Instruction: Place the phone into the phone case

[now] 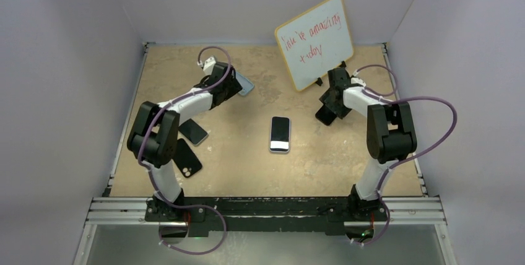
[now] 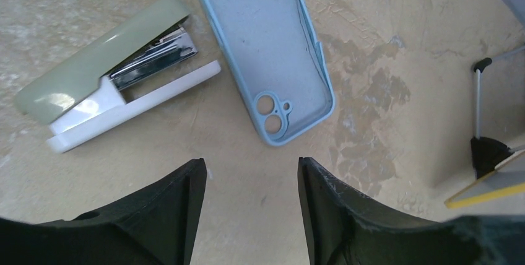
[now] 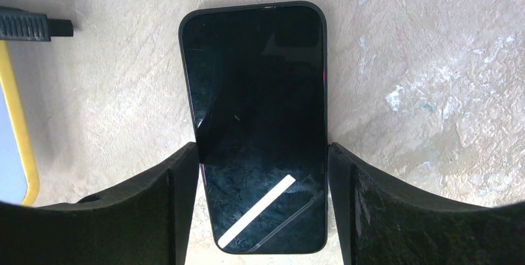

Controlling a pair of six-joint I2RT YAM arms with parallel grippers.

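Note:
A light blue phone case (image 2: 266,48) lies open side up on the table, just left of centre in the top view (image 1: 246,83). My left gripper (image 2: 251,169) is open and empty just short of the case's camera end, also seen from above (image 1: 230,86). A black phone (image 3: 257,122) lies screen up on the table near the whiteboard (image 1: 324,115). My right gripper (image 3: 263,150) straddles its lower half, and both fingers sit against its long edges. From above, the right gripper (image 1: 332,99) is low over it.
A green and white stapler (image 2: 111,82) lies left of the case. Another phone (image 1: 280,134) lies mid-table. Two dark phones or cases (image 1: 194,131) (image 1: 187,158) lie by the left arm. A yellow-framed whiteboard (image 1: 314,42) stands at the back, its stand foot (image 3: 31,26) near the black phone.

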